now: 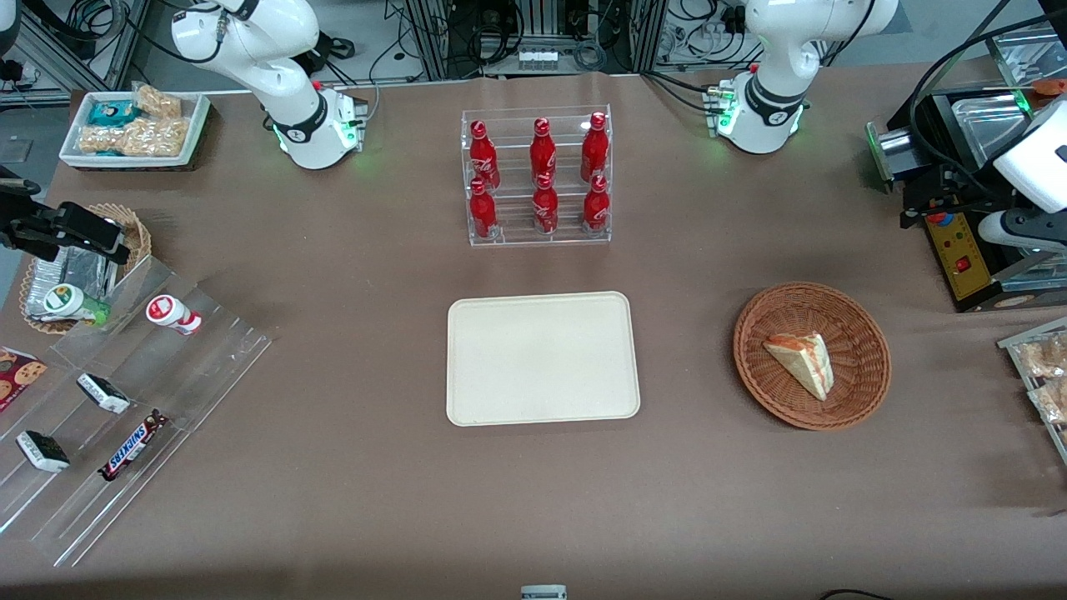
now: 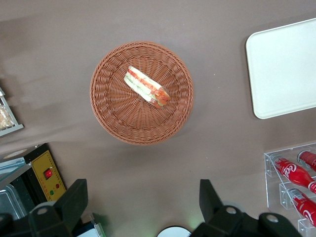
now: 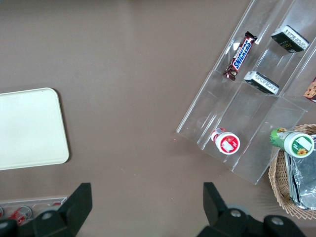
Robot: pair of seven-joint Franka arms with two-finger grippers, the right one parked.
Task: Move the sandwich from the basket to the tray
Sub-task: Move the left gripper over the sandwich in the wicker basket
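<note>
The sandwich [image 1: 802, 362] [image 2: 146, 88], a wrapped cream wedge with a red-orange stripe, lies in the middle of the round woven basket [image 1: 867, 333] [image 2: 108, 103]. The cream tray [image 1: 542, 358] [image 2: 284, 69] lies bare at the table's middle, beside the basket toward the parked arm's end. My gripper [image 2: 143, 197] hangs high above the table, open wide with nothing between its fingers. It is farther from the front camera than the basket, and well apart from it. In the front view its white hand [image 1: 1029, 167] shows at the working arm's end.
A clear rack of red bottles [image 1: 538, 175] [image 2: 296, 182] stands farther back than the tray. A machine with a yellow panel [image 1: 967, 250] [image 2: 44, 177] sits under my arm. Snack packs [image 1: 1042, 367] lie at the working arm's end. A stepped acrylic display [image 1: 125, 408] is at the parked arm's end.
</note>
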